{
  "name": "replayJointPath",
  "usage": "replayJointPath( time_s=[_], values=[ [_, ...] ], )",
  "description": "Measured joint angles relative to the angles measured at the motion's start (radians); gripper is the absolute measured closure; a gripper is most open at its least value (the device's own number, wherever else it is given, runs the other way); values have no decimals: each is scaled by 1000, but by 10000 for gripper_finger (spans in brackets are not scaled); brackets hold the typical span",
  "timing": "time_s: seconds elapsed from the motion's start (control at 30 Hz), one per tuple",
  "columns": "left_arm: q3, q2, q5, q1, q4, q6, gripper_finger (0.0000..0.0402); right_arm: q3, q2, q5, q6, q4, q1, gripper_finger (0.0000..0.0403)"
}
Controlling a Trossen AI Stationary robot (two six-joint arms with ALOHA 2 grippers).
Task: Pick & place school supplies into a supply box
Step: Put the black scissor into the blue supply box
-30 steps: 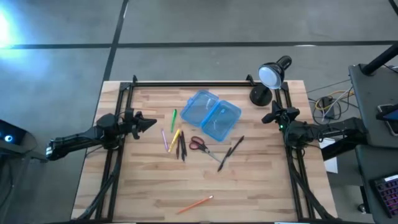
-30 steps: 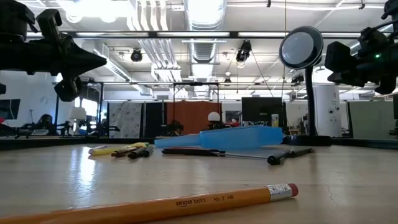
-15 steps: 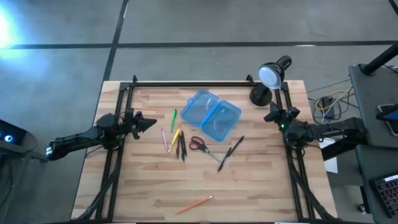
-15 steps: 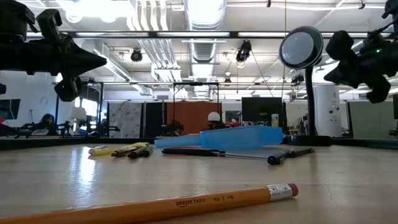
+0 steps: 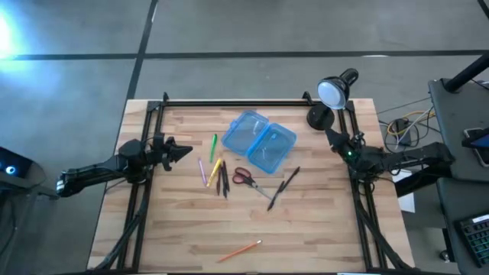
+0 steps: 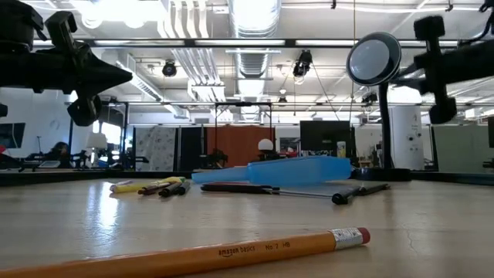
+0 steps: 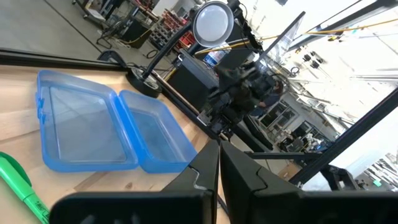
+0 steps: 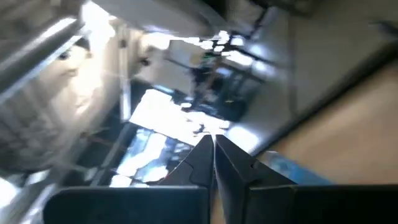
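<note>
A pale wooden table (image 5: 321,229) is seen under an industrial ceiling. The translucent blue supply box (image 5: 260,140) lies open at the far centre, its long axis diagonal. Thin pens (image 5: 215,169) and red-handled scissors (image 5: 244,177) are scattered nearer. The left gripper (image 5: 183,150) and right gripper (image 5: 329,134) are held closed, empty, at the sides.

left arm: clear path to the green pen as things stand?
Probably yes. The left gripper, fingers shut, hangs over the table's left side, and the green pen lies just beyond it on bare wood with nothing between them; the supply box sits farther on.
</note>
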Motion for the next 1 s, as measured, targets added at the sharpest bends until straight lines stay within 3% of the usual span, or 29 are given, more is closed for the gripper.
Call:
replayJointPath(
  time_s=[0.07, 0.17, 0.37, 0.5, 0.6, 1.0],
  values=[
    [0, 0, 0, 0, -2, 0, 402, 35, 70, -9, -100, 118, 0, 394],
    [0, 0, 0, 0, -2, 0, 402, 154, 180, -14, -195, 94, 0, 394],
    [0, 0, -11, 1, 5, 0, 402, 429, 382, -39, -182, -319, 3, 394],
    [0, 0, -16, 2, 2, 0, 402, 584, 487, -52, 62, -609, 2, 394],
    [0, 0, -17, 1, 2, -7, 402, 669, 545, -174, 87, -737, 2, 394],
    [0, 0, -20, 1, 7, -286, 402, 886, 748, -271, -12, -748, -2, 394]
  ],
)
